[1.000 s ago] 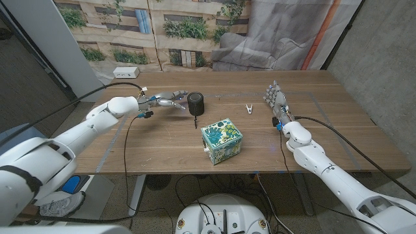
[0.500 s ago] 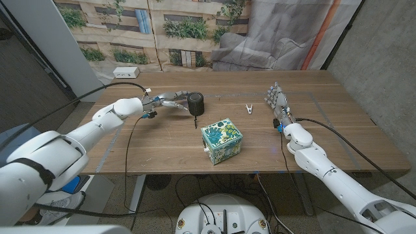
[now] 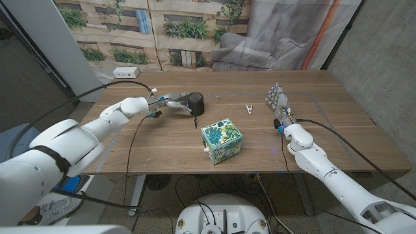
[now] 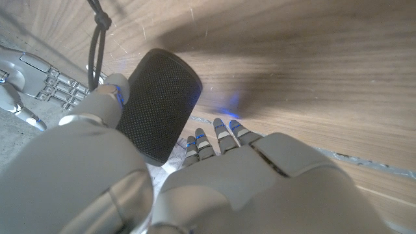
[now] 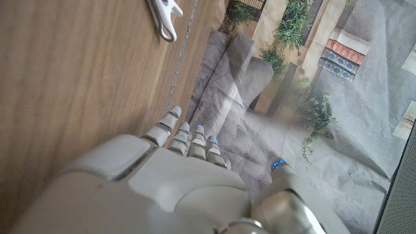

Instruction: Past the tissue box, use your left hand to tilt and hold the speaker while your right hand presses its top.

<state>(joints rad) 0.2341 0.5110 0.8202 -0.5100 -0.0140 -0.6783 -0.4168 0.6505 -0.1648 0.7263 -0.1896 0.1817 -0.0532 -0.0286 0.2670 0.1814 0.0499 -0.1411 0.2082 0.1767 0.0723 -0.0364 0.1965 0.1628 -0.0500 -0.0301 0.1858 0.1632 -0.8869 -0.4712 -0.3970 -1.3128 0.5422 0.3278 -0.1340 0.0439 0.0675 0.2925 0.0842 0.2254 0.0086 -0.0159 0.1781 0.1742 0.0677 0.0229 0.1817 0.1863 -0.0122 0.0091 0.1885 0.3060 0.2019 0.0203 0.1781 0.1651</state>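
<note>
- Behind the wooden worktop (image 3: pixel 162 140) hangs a printed backdrop of buildings and plants, with grey cloth to one side.
- Speaker (image 3: pixel 195 101) stands upright past the tissue box (image 3: pixel 221 140), toward the far left.
- My left hand (image 3: pixel 170 101) is at the speaker; in the left wrist view the thumb touches its mesh side and the fingers (image 4: pixel 218 130) reach past the other side. The grip has not closed.
- My right hand (image 3: pixel 277 103) stands well apart, fingers straight, holding nothing, near a white clip (image 3: pixel 248 108).
- Risk, as I judge it: if tilted before I hold it firmly, the round speaker could roll or slide away, and its strap might snag.
</note>
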